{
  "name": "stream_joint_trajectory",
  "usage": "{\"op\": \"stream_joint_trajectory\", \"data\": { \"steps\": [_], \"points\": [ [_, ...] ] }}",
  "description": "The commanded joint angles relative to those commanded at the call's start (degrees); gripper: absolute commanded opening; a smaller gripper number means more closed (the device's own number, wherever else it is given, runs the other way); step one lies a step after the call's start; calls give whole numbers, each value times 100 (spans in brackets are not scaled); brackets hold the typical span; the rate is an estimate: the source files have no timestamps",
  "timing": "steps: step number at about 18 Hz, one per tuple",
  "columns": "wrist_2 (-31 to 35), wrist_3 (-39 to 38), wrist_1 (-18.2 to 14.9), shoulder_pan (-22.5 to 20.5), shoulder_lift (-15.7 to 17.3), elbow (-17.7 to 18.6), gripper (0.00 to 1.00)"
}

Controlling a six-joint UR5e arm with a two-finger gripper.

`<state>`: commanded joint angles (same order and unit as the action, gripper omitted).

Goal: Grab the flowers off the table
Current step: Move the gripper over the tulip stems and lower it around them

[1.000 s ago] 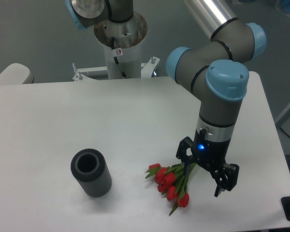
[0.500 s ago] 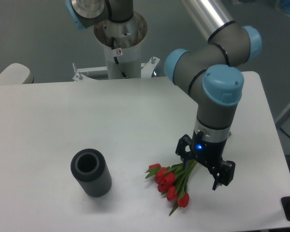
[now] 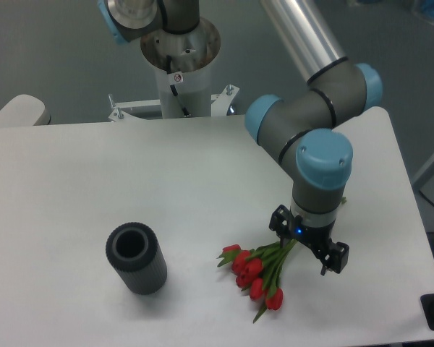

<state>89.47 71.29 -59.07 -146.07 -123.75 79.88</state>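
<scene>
The flowers (image 3: 255,273), a small bunch of red tulip buds with green stems, lie on the white table (image 3: 94,181) at the front right. Their buds point to the front left and their stems run up to the right, under my gripper (image 3: 308,242). The gripper points straight down and is open. One finger (image 3: 278,219) is left of the stems and the other finger (image 3: 337,258) is right of them. The stem ends stick out behind the gripper, to its right.
A dark grey ribbed cylinder (image 3: 136,258) stands on the table to the left of the flowers. The arm's base column (image 3: 181,61) rises behind the table's far edge. The table's front right edge is close to the gripper.
The gripper has come down lower over the stems and shifted slightly back. The jaws stay open. The flowers and the cylinder have not moved.
</scene>
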Motion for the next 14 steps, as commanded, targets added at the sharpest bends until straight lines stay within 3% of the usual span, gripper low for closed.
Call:
{"op": "stream_joint_trajectory", "data": {
  "steps": [7, 14],
  "points": [
    [-26, -317, 132, -26, 53, 518, 100],
    [-26, -247, 782, -9, 158, 1099, 100]
  ]
}}
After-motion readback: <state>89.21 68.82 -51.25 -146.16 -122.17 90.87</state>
